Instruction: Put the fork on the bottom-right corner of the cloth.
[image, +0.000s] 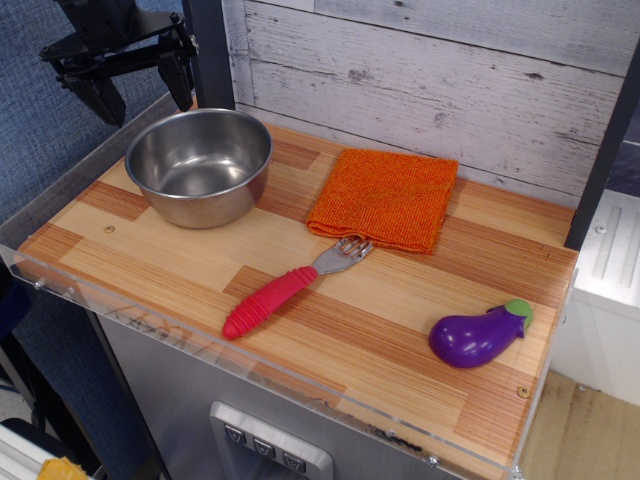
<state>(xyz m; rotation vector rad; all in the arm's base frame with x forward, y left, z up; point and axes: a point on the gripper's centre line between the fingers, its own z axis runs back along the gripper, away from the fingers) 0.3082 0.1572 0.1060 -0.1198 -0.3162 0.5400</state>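
Landmark: the cloth (385, 198), an orange knitted square lying flat on the wooden table (420, 330), toward the back edge by the plank wall (430, 80).

Fork (290, 286): red-pink ribbed handle, silver head. It lies flat on the table just in front of the cloth, its tines touching or barely overlapping the cloth's front edge, its handle angled away toward the table's front-left side. It is not on the cloth.

Bowl (200, 165): steel, upright, nothing inside, standing on the table to the left of the cloth, apart from it.

Eggplant (480, 336): purple toy with a green cap, lying on its side on the table in front of and to the right of the cloth, well apart.

Gripper (135, 85): black, raised in the air beyond the bowl, far left of the cloth, fingers (103, 100) spread apart, holding nothing.
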